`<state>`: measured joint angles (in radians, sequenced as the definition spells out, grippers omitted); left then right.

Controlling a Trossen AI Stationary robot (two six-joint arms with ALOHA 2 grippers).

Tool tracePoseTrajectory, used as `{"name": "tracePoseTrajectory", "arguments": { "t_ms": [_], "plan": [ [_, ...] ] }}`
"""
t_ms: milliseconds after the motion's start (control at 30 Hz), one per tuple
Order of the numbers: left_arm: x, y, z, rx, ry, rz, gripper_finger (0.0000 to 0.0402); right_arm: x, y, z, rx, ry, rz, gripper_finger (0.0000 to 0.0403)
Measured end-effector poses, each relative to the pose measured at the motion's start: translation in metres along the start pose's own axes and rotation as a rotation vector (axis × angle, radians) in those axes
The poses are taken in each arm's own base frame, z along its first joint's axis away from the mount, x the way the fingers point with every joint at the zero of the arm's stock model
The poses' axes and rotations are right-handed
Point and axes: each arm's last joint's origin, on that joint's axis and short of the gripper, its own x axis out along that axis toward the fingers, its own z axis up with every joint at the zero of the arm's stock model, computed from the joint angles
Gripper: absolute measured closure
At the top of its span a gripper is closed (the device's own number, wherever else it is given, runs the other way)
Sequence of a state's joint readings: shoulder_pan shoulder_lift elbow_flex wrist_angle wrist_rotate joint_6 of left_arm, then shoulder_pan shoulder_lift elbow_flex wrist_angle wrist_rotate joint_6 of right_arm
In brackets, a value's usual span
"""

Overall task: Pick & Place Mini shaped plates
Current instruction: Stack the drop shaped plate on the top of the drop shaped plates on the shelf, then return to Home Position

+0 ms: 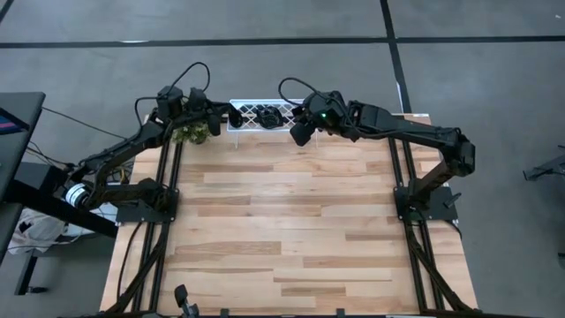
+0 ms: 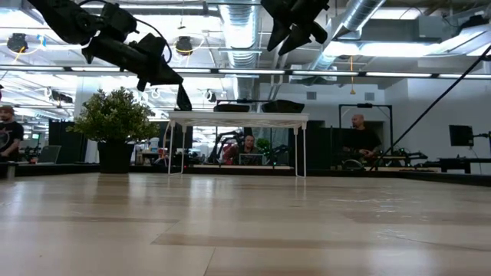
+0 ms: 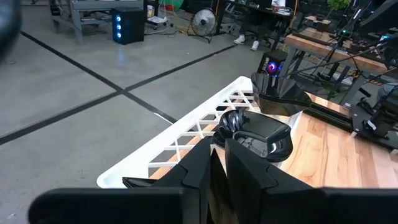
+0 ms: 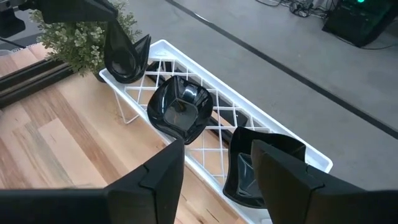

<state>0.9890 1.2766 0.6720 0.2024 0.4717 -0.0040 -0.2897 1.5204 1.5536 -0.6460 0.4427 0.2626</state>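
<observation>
Starting at the left: the left pincer is up at the far edge of the tabletop, just past the small potted plant. Its fingers sit pinched narrow on a teardrop plate. That glossy black plate stands on edge straight below the fingertips, and from table height it shows only as a thin upright sliver. It is held over the left end of the white lattice tray, its lower edge resting on the lattice as far as I can tell.

The tray stands on thin legs, and its long axis runs left to right along that far edge. So the relation to watch is straight down. The plate stands under the pincer and the tray's left end sits under the plate, which looks to me like a set-down under way.

At the middle of the tray a wavy-edged plate lies flat, bowl up. At the right end a squarish plate also lies on the lattice. Directly above that one hovers the right pincer, jaws part open and holding nothing. From the wrist, the plate shows in the gap between the two fingers. The right arm is clearly the nearer one for that plate.

The count:
- Three black plates that I can make out: one teardrop, one wavy, one squarish.
- One tray.
- One plant.
- None of the plates lies on the tabletop itself.
</observation>
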Motion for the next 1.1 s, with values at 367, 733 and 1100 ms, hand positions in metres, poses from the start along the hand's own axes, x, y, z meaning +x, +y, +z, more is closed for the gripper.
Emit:
{"name": "tracePoseTrajectory", "arguments": {
  "t_ms": [367,733,1100],
  "plan": [
    [0.0,0.0,-0.0001,-0.001,0.001,0.001,0.0321,-0.0001,0.0,0.0001,0.0,0.0,0.0,0.0224],
    [-0.0001,0.0017,-0.0001,0.112,0.004,0.058,0.0317,-0.0003,0.0002,0.0001,0.0,-0.001,0.001,0.0223],
    [0.0024,0.0067,0.0045,0.263,-0.035,0.189,0.0317,-0.0003,0.0003,0.0005,0.018,-0.004,0.002,0.0221]
  ]
}}
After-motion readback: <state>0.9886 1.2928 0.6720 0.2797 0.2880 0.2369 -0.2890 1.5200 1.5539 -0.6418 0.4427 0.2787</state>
